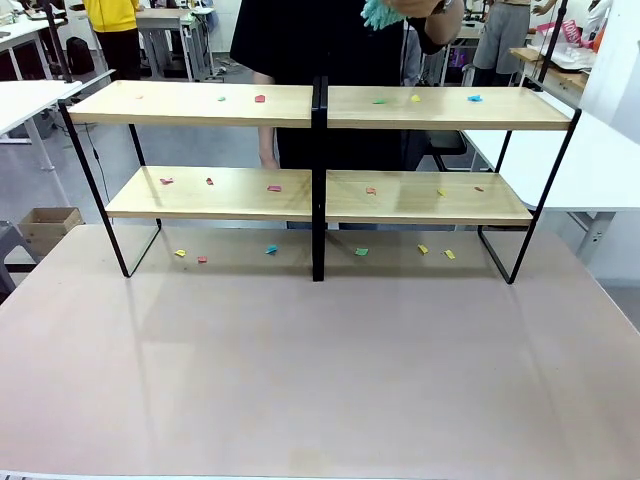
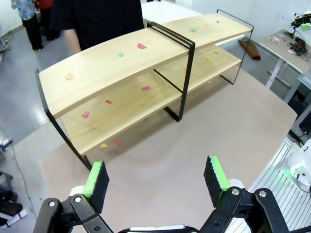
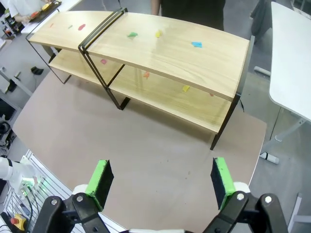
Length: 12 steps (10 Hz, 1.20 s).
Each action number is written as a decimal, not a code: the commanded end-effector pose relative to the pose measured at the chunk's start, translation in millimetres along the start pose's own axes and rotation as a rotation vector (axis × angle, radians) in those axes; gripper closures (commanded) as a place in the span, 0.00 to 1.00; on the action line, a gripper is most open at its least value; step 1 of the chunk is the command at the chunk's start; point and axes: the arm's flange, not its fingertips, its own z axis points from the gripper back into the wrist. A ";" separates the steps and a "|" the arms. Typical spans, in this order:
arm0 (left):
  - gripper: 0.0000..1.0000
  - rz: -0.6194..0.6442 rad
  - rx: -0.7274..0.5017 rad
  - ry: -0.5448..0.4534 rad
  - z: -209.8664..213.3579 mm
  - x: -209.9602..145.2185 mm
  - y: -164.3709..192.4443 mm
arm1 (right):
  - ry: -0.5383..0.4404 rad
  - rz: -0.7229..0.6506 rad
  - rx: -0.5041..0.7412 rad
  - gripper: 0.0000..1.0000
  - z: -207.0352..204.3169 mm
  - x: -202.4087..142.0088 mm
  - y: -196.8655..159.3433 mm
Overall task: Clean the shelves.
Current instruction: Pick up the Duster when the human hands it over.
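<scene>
Now, from the front you catch a person (image 1: 330, 40) standing behind the shelves (image 1: 200, 103), holding a teal cloth (image 1: 378, 12) up top; your wrist views give you the grippers instead. The shelves are light-wood boards in a black frame, dotted with small coloured scraps (image 1: 260, 98), with more on the tabletop (image 1: 320, 380) beneath. Your left gripper (image 2: 155, 174) is spread wide and holds nothing, the shelves ahead beyond its fingertips. Your right gripper (image 3: 160, 177) is wide and empty too, the shelves ahead.
</scene>
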 end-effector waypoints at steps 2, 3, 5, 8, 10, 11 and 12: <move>0.00 -0.012 -0.012 0.022 -4.8 -1.6 3.7 | -0.028 0.038 0.063 0.00 1.7 -18.8 -0.7; 0.00 -0.014 -0.012 0.025 -5.6 -1.8 4.1 | -0.032 0.036 0.056 0.00 7.1 -27.0 -0.7; 0.00 -0.020 -0.022 0.030 -7.7 -2.6 5.2 | -0.025 0.036 0.053 0.00 18.1 -48.7 0.9; 0.00 -0.029 -0.037 0.040 -10.9 -3.3 5.7 | -0.020 0.011 0.022 0.00 24.7 -65.7 -3.9; 0.00 -0.030 -0.048 0.042 -13.4 -3.3 6.7 | -0.016 0.016 0.025 0.00 23.5 -65.4 -4.8; 0.00 -0.031 -0.056 0.044 -14.4 -3.2 7.0 | -0.013 0.016 0.031 0.00 21.5 -64.1 -6.0; 0.00 -0.031 -0.057 0.049 -15.6 -2.8 7.4 | -0.015 0.018 0.037 0.00 20.7 -66.2 -3.8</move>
